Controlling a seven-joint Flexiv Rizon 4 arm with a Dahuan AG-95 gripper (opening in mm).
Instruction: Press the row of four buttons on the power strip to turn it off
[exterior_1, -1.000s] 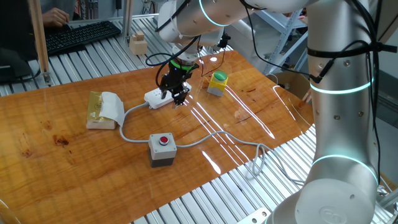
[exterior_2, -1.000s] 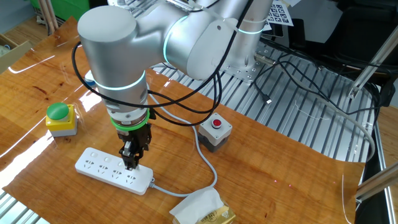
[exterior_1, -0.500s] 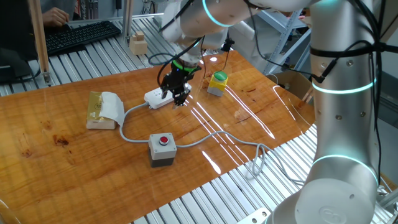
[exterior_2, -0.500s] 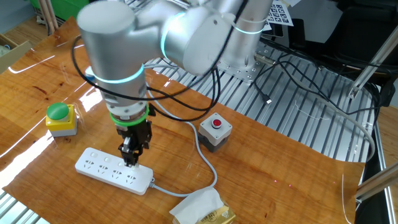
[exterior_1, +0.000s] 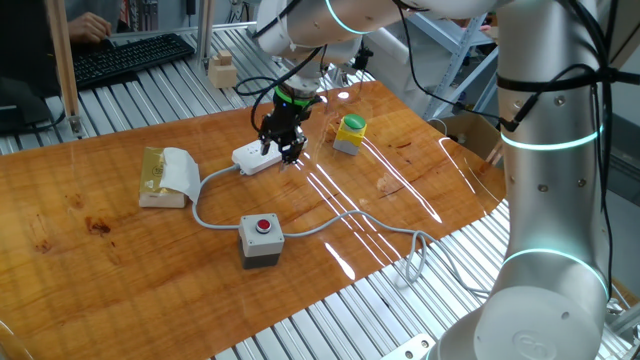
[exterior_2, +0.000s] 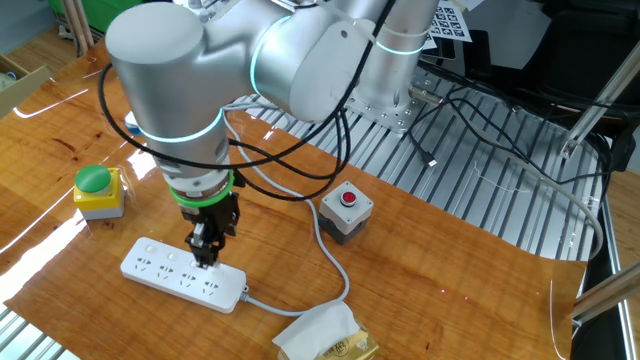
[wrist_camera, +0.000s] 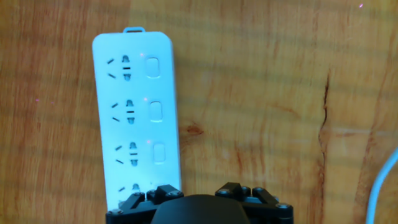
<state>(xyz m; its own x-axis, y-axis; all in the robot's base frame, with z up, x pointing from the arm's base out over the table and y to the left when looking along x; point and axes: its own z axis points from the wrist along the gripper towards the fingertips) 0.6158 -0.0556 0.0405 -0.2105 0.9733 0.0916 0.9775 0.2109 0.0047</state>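
Observation:
The white power strip (exterior_1: 252, 158) (exterior_2: 178, 275) lies on the wooden table, its cable running off toward the tissue pack. In the hand view the power strip (wrist_camera: 132, 112) runs up the left half. Three of the four buttons show beside its sockets: top button (wrist_camera: 152, 66), middle button (wrist_camera: 155, 111), lower button (wrist_camera: 159, 153). The fourth is hidden under the black gripper housing (wrist_camera: 199, 208). My gripper (exterior_1: 279, 153) (exterior_2: 204, 260) points down just over the strip's button side, with its two fingers apart and nothing between them. I cannot tell whether a fingertip touches the strip.
A grey box with a red round button (exterior_1: 262, 236) (exterior_2: 346, 208) stands toward the front. A yellow button with a green cap (exterior_1: 350, 132) (exterior_2: 97, 190) sits beyond the strip. A tissue pack (exterior_1: 168, 177) (exterior_2: 325, 338) lies by the cable end. A grey cable (exterior_1: 380, 225) trails off the table edge.
The gripper has barely moved and is still over the same part of the strip. Its finger spacing looks unchanged.

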